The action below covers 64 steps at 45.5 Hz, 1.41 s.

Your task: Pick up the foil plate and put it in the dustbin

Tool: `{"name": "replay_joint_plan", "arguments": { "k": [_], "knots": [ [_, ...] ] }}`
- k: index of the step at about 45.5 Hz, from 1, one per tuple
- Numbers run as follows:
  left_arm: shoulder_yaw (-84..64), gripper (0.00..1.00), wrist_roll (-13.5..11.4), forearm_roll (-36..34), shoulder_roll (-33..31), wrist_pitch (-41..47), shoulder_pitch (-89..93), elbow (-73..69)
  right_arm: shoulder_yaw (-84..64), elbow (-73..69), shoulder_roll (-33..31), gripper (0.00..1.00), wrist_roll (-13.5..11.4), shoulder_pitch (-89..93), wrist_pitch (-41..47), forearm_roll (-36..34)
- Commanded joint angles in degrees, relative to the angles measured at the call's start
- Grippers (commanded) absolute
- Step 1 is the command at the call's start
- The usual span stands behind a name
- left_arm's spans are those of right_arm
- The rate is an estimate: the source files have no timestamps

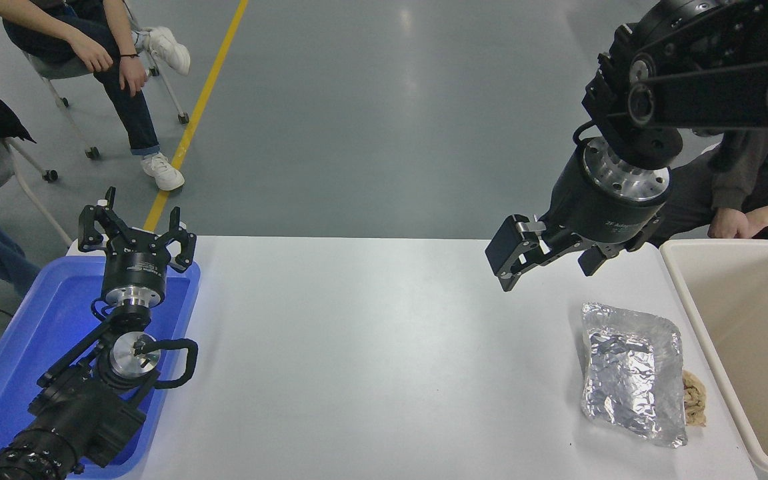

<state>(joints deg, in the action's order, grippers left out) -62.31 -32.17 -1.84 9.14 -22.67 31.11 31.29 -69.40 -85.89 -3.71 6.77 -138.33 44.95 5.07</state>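
1. The white worktop (371, 360) filled the lower part of the view, with grey floor and a yellow line beyond its far edge.
2. The dustbin (691, 293), a cream plastic bin with a thick rounded rim, stood at the worktop's right edge; only part of it was in view, and the part of its inside that showed held nothing.
3. A blue tray (17, 373) lay at the worktop's left end, under the left arm.
4. The right arm came in from the upper right, its wrist tilted down and to the left. The right claw (544, 257) hung in the air above the worktop, up and to the left of the foil plate and clear of it. Its fingers stood apart, with nothing between them.
5. The left arm lay parked at the lower left over the blue tray. The left claw (137, 233) pointed away from the camera, its fingers spread apart and holding nothing.
6. The foil plate (634, 373) lay flat on the worktop near the right end, just beside the dustbin's left wall. It was silver and wrinkled, with uneven edges.
7. A small tan wad (695, 399) sat between the foil plate's right edge and the dustbin, touching the plate.
8. People sat at the far side: a seated person (91, 53) at the upper left, and a hand (731, 223) behind the dustbin at the right.
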Motion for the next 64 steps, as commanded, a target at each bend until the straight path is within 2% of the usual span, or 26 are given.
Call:
{"name": "replay_joint_plan", "arguments": {
  "k": [1, 11, 22, 27, 41, 48, 64],
  "knots": [
    [-0.17, 0.99, 0.0, 0.0, 0.0, 0.0, 0.0, 0.0, 0.4, 2.83, -0.25, 1.0, 0.0, 3.5, 0.05, 0.2],
    [-0.09, 0.99, 0.0, 0.0, 0.0, 0.0, 0.0, -0.01, 0.41, 5.29, -0.34, 1.0, 0.0, 6.75, -0.04, 0.38],
    [-0.09, 0.99, 0.0, 0.0, 0.0, 0.0, 0.0, 0.08, -1.96, 6.52, -1.91, 1.0, 0.0, 14.66, -9.09, 4.33],
    [-0.09, 0.99, 0.0, 0.0, 0.0, 0.0, 0.0, 0.08, -3.11, 6.61, -7.88, 1.0, 0.0, 17.91, -9.88, 8.1],
    [0.0, 0.99, 0.0, 0.0, 0.0, 0.0, 0.0, -0.01, -1.53, 13.02, -28.62, 1.0, 0.0, 32.58, -13.74, 27.09],
    [0.0, 0.99, 0.0, 0.0, 0.0, 0.0, 0.0, -0.01, 6.27, 19.78, -36.01, 1.0, 0.0, 47.5, -18.66, 33.15],
    [0.0, 0.99, 0.0, 0.0, 0.0, 0.0, 0.0, -0.01, 19.04, 27.17, -34.7, 1.0, -0.62, 65.29, -26.58, 33.69]
  ]
}}
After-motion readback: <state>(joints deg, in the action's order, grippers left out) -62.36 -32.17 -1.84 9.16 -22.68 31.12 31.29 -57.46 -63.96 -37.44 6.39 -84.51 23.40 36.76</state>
